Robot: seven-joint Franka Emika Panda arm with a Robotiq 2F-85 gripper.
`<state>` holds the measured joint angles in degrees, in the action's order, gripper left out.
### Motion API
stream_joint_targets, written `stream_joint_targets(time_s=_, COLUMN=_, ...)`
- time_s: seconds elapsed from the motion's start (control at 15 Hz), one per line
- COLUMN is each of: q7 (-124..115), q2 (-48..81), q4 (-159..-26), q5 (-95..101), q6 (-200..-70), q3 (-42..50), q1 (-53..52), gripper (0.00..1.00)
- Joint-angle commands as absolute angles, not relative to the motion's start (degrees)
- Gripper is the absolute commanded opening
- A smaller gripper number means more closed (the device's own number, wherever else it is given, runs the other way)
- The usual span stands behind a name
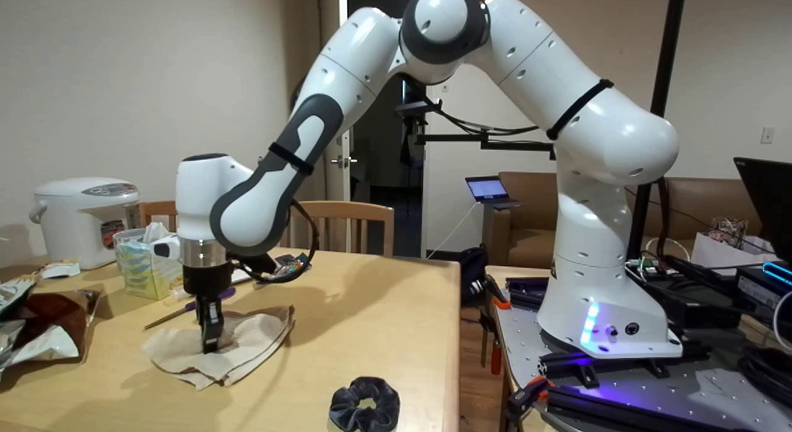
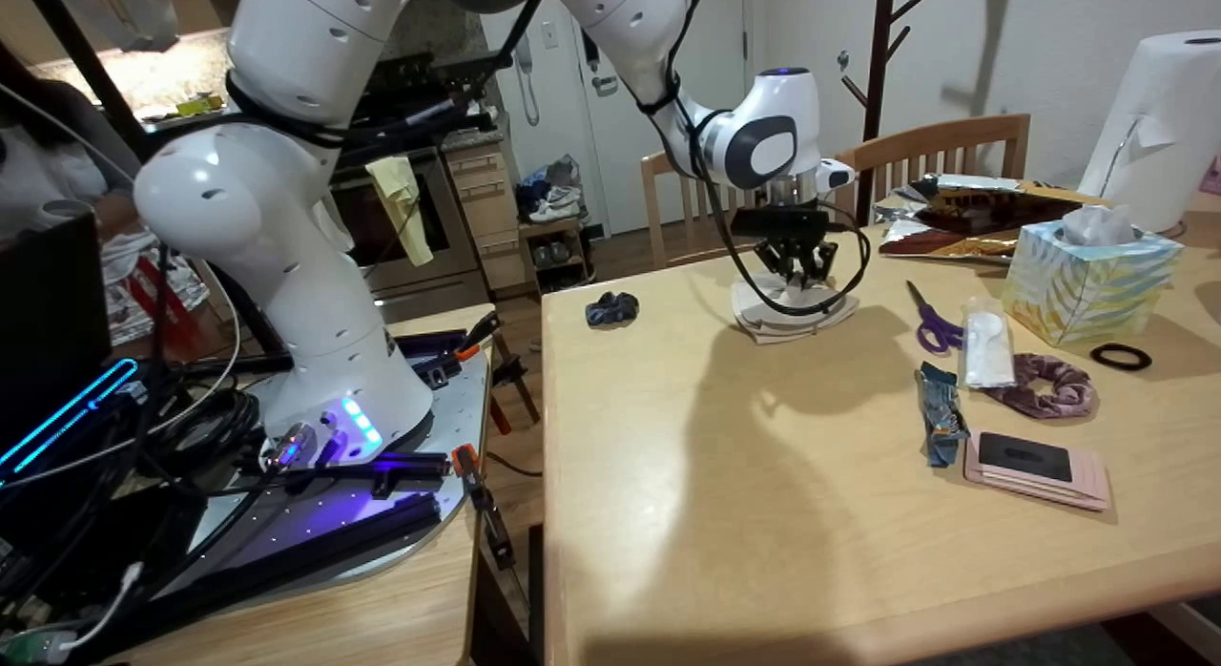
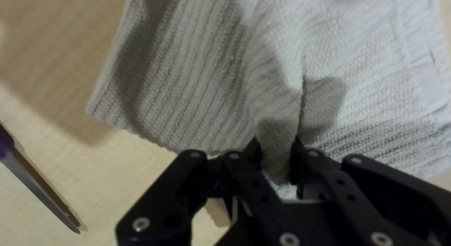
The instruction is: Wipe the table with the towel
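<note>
I see the gripper (image 3: 277,159) pinching a raised fold of the towel (image 3: 197,84), the rest spread beneath it on the table (image 1: 383,308). Purple-handled scissors (image 3: 31,189) lie near it; farther off, on opposite sides of it, sit a dark scrunchie (image 2: 612,309) and a tissue box (image 2: 1078,289).

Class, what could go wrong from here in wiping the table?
The black gripper pinches only a fold of the off-white ribbed towel, which might slip. Wiping could snag the purple-handled metal scissors lying nearby. The dark velvety ring-shaped scrunchie near the edge of the pale wooden table might get pushed off.
</note>
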<state>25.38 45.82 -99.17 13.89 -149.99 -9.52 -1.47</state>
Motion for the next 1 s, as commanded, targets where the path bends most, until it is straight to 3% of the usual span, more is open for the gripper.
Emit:
stream_joint_targets(time_s=0.0, q7=25.55, q2=48.56, q4=-96.52, q5=13.21, q6=-148.85, q3=-9.98, q1=-3.04, gripper=0.04)
stream_joint_targets(time_s=0.93, q7=24.86, q2=44.99, q4=-105.70, q5=5.90, q6=-151.87, q3=-9.19, q1=3.50, gripper=0.04)
